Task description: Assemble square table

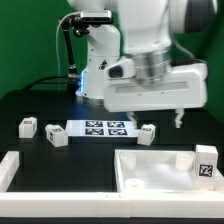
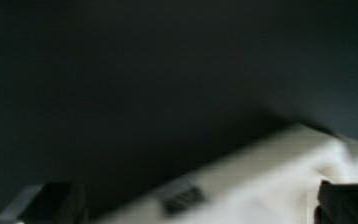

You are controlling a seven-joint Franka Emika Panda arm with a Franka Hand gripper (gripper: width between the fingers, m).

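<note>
The hand [image 1: 160,120] hangs wide and empty near the marker board [image 1: 100,127]. The square top [image 1: 160,172] lies on the desk [image 1: 40,105] in front of that board, its black-and-white tag [image 1: 207,166] unreadable. Only the exterior view shows three legs [image 1: 57,136] at the board's ends.

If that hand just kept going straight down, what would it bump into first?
Probably the small white leg just below the hand; the wrist view shows a white tagged piece between its open fingers. Depth is unclear, so it might miss.
</note>
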